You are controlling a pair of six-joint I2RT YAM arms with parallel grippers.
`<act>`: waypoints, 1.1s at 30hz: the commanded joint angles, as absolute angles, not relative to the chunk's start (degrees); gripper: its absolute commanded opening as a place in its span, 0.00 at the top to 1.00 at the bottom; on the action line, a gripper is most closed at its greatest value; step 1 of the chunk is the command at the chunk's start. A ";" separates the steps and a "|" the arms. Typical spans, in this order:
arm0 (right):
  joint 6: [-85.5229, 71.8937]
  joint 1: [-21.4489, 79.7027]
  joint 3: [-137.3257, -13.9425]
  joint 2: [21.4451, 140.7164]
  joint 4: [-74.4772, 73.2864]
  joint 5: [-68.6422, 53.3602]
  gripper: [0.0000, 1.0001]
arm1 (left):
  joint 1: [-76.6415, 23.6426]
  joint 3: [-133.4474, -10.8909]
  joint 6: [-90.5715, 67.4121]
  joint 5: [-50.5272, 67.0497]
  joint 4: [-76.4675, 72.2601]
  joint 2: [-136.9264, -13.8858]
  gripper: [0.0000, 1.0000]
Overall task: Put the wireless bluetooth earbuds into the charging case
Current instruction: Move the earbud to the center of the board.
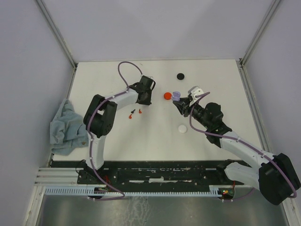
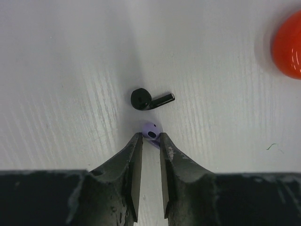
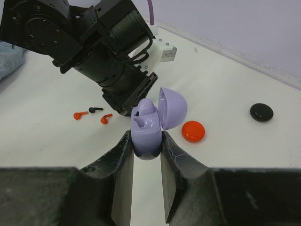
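Note:
My left gripper (image 2: 150,136) is shut on a lavender earbud (image 2: 151,131), pinched at its fingertips just above the table. A black earbud (image 2: 150,100) lies on the table just beyond it. My right gripper (image 3: 146,137) is shut on the lavender charging case (image 3: 146,134), held upright with its lid (image 3: 172,107) open. A lavender bud (image 3: 145,108) seems to sit in the case. In the top view the left gripper (image 1: 142,100) is left of the case (image 1: 177,96). Two red earbuds (image 3: 80,114) (image 3: 106,118) lie on the table near the black one.
A red case (image 1: 167,96) lies between the two grippers. A black case (image 1: 180,76) is at the back and a white case (image 1: 182,129) nearer the front. A crumpled blue cloth (image 1: 66,127) hangs at the table's left edge.

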State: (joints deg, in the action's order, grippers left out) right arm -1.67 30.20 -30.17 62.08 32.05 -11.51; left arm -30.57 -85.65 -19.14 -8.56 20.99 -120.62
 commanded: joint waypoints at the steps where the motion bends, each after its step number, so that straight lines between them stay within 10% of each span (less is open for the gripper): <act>1: -2.37 29.82 -31.10 61.22 34.21 -12.35 0.93 | -30.67 -83.38 -8.90 -5.82 24.40 -116.96 0.73; 13: -2.68 29.80 -32.34 63.02 34.62 -13.53 0.93 | -32.16 -80.93 6.89 4.42 31.61 -115.06 0.75; 33: -3.08 29.87 -32.39 62.30 33.29 -13.86 0.93 | -32.04 -89.81 -16.25 -1.70 36.49 -117.77 0.56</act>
